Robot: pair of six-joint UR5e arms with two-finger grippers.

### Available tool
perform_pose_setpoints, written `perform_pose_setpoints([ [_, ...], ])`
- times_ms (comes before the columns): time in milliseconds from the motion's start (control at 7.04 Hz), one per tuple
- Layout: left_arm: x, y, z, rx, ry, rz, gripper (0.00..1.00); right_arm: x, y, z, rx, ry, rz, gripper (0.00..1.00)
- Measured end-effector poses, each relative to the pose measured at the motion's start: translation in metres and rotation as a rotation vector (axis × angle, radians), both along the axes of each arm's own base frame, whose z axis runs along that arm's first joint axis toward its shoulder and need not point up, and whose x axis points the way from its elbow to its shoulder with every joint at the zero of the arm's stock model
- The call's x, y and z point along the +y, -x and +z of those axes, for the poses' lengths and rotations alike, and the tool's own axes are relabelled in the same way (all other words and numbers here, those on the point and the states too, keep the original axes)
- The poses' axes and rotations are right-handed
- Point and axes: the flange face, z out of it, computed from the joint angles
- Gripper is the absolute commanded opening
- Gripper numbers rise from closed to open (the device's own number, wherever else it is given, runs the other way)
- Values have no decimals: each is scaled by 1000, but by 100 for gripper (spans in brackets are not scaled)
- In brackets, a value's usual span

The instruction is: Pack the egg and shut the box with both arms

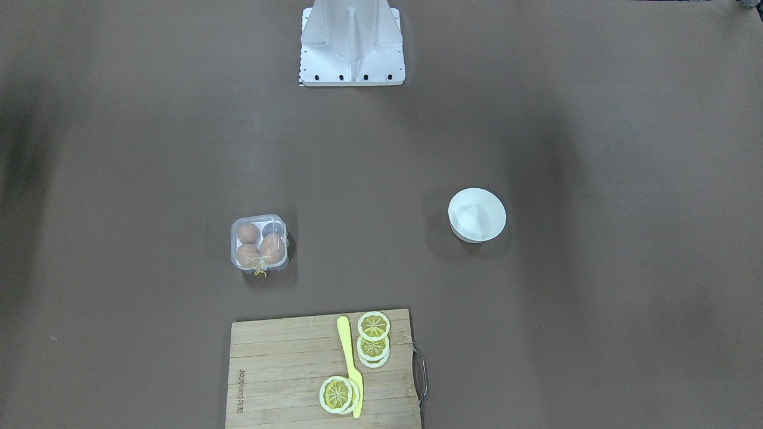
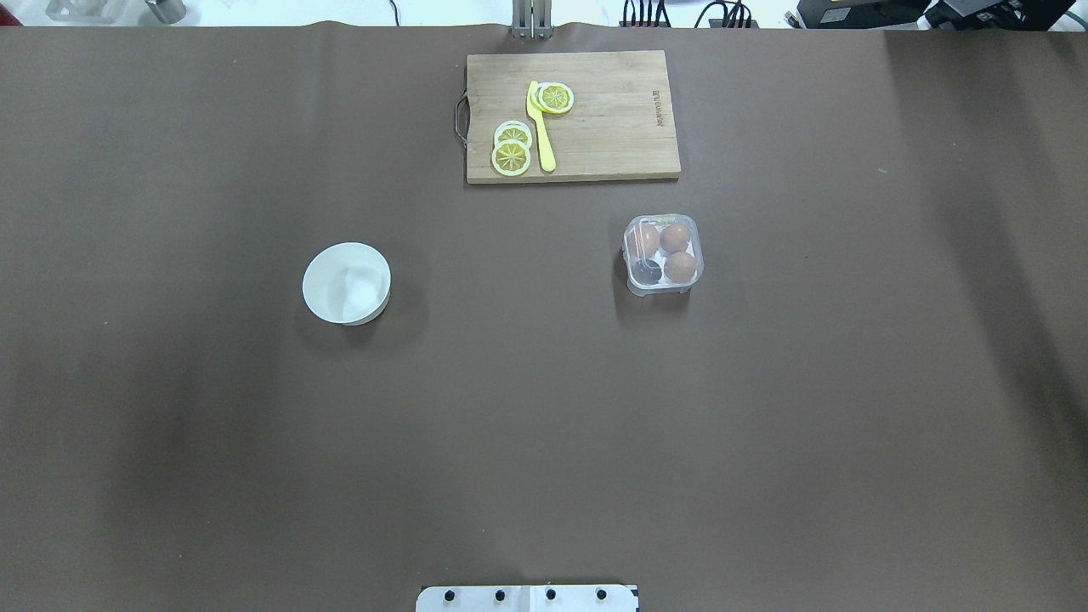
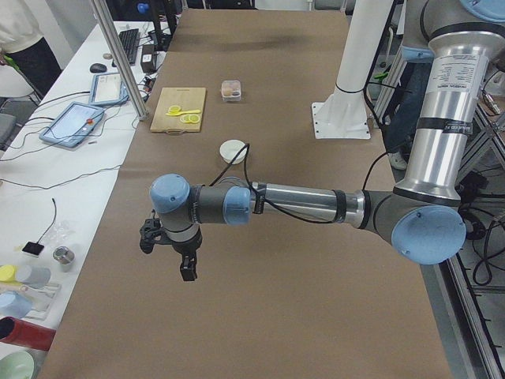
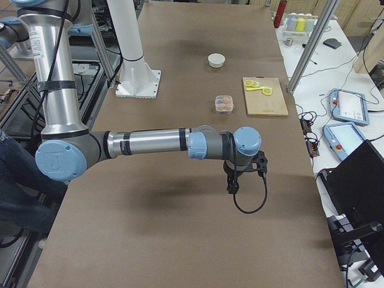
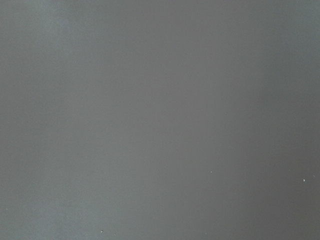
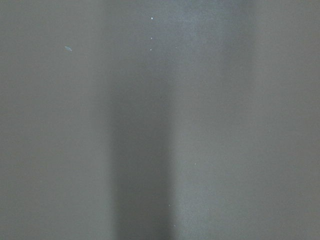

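Observation:
The clear plastic box (image 1: 259, 243) stands on the brown table, also in the overhead view (image 2: 663, 253). Its lid appears to lie down over the cells. Three brown eggs sit inside; the longer tan-orange egg (image 1: 272, 248) (image 2: 646, 240) is in one cell, and one cell is empty. A yellow string (image 1: 260, 271) hangs at the box's edge. My left gripper (image 3: 186, 267) and right gripper (image 4: 231, 186) show only in the side views, far from the box, hovering over bare table. I cannot tell whether they are open or shut. Both wrist views show only table surface.
A white round bowl (image 1: 477, 214) (image 2: 347, 283) stands apart from the box. A wooden cutting board (image 1: 280, 369) (image 2: 612, 127) holds lemon slices (image 1: 374, 326) and a yellow knife (image 1: 350, 363). The robot's white base (image 1: 351, 53) is at the table's edge.

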Motion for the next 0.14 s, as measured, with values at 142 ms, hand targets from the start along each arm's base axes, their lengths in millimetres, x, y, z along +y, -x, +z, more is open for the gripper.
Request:
perform_pose_setpoints([
  [142,0,0,0,0,0,0,98,0,0,0,0,-1,0,100],
])
